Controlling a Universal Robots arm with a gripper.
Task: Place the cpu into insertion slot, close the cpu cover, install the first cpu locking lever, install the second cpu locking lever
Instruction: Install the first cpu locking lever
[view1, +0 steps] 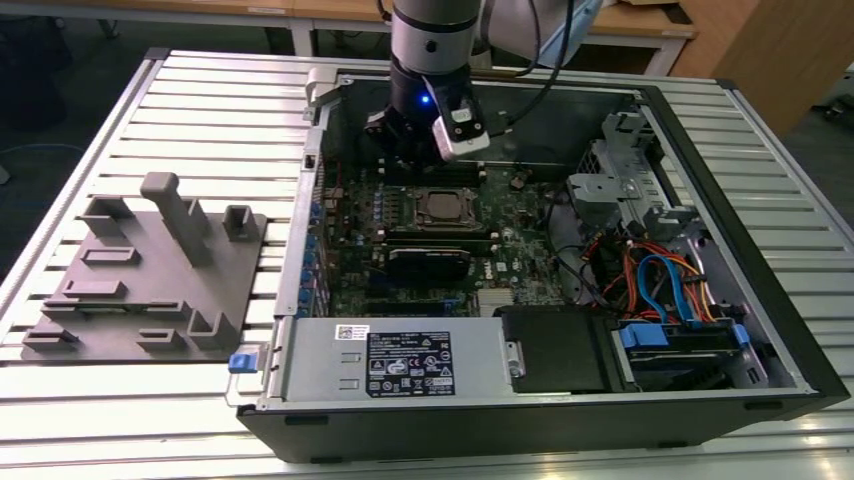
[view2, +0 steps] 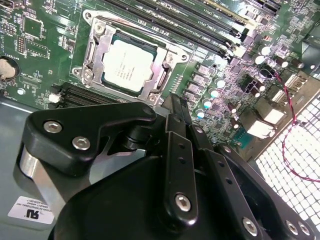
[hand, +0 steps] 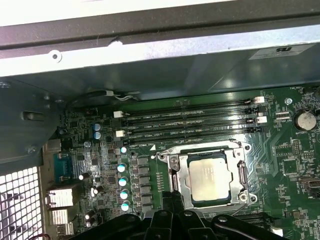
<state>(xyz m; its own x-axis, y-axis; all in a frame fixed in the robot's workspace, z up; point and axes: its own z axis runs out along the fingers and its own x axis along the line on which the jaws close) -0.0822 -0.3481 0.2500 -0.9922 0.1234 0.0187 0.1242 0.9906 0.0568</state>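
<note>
While arm reaches down into open computer case (view1: 747, 330) on slatted surface (view1: 200, 90), gripper (hand: 172, 199) hovers above green board (hand: 290, 165), close to socket (view2: 163, 80). Fingers (view2: 176, 120) drawn together, holding nothing; tips just beside socket edge, contact not clear. Chip (view2: 129, 67) seated in socket, silver top up. Cover (view2: 107, 36) down flat, framing chip through its window. Long memory slots (hand: 190, 119) just beside socket. Grey fixture block (view1: 134, 290) on surface at exterior view's left, close beside case.
</note>
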